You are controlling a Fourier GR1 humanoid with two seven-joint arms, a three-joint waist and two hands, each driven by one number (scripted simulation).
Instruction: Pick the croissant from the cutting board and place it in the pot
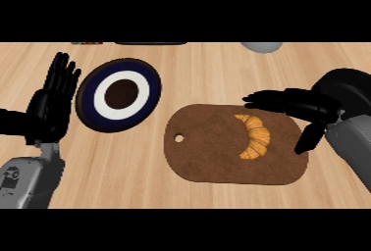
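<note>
croissant (253, 137) sits on right half of brown cutting board (232, 147) on desk (203, 68). right hand (301, 105) open just beside it, fingers spread above board's right edge. left hand (52, 95) open, resting at left near blue and white plate.

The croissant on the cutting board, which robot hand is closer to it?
Right. The right robot hand hovers just right of the croissant, fingers open. The left robot hand rests open far left.

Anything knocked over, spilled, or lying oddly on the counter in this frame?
Nothing stands out. The croissant lies whole on the cutting board, which sits flat on the counter. The pot shows no spill. The right hand hovers open by the croissant; the left hand rests open at the left edge.
</note>
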